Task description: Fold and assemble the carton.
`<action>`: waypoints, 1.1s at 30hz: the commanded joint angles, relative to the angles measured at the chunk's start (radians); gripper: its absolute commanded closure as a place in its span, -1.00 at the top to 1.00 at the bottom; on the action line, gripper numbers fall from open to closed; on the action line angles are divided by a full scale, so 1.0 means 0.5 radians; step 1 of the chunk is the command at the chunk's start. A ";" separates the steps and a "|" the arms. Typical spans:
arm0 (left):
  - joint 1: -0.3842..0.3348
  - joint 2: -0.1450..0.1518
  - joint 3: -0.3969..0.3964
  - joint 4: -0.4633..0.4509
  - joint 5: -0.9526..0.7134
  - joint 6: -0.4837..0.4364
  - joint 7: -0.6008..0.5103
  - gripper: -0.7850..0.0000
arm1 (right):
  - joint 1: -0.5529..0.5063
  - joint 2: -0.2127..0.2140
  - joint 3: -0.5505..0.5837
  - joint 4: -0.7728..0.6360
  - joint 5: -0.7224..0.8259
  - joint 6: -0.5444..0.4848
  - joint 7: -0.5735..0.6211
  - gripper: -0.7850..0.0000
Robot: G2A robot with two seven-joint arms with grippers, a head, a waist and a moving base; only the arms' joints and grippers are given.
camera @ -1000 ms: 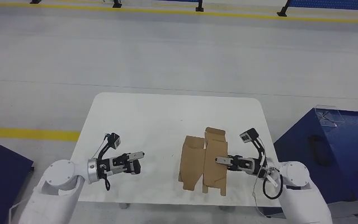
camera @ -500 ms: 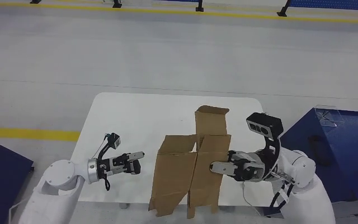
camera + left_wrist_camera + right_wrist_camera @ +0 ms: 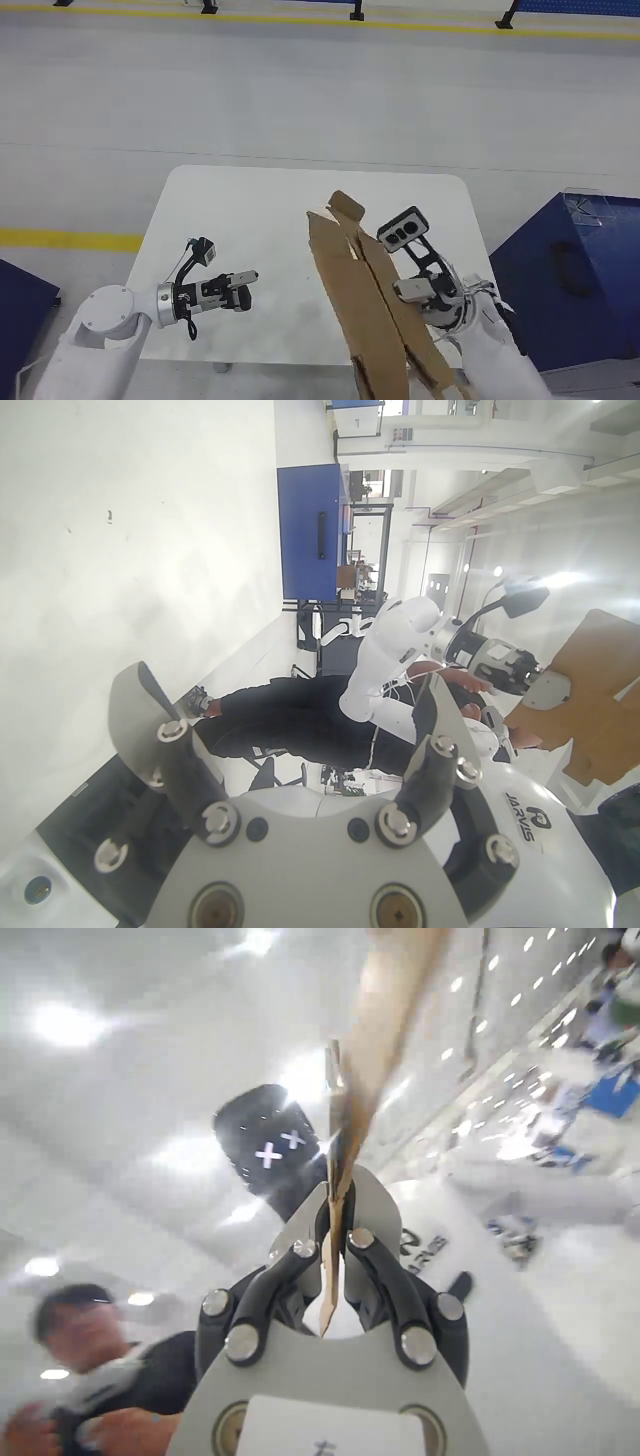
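Your largest surface was the pale grey floor [image 3: 300,90], which took up the whole upper half of the top view. A yellow line [image 3: 70,240] ran in from the left edge, and another crossed the very top of the frame. A blue cabinet [image 3: 570,270] stood at the right edge, just beside the worktop.

The white worktop [image 3: 250,210], with rounded corners, sat in the middle of the frame. In the left wrist view its matte surface filled the upper left.

The carton [image 3: 365,300] was a flattened brown blank held up off the worktop. It ran as a long narrow strip from the centre of the top view down to the lower right edge, tilted nearly edge-on to the camera. In the left wrist view the carton [image 3: 590,680] showed at the right edge, up in the air against the bright room.

Your right gripper [image 3: 412,290] was at the carton's right side. In its own wrist view the right gripper [image 3: 336,1188] had its fingers clenched on the cardboard edge, with the carton [image 3: 395,993] rising away above them.

Your left gripper [image 3: 245,283] was at lower left over the worktop, well apart from the carton. In its own wrist view the left gripper [image 3: 285,680] had its fingers spread wide with nothing between them.
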 commanded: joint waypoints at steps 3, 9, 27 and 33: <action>0.000 0.000 0.000 0.000 0.000 0.000 0.000 1.00 | -0.007 -0.025 -0.223 0.000 0.670 0.726 -0.097 -1.00; 0.000 0.000 0.000 0.000 0.000 0.000 0.000 1.00 | 0.014 -0.051 -0.380 0.041 1.649 1.293 -0.556 -1.00; 0.000 0.000 0.000 0.000 0.000 0.000 0.000 1.00 | -0.002 -0.105 -0.093 0.074 0.183 0.013 0.041 -1.00; 0.000 0.000 0.000 0.000 0.000 0.000 0.000 1.00 | -0.008 -0.126 0.176 0.142 -0.511 -1.244 0.200 -1.00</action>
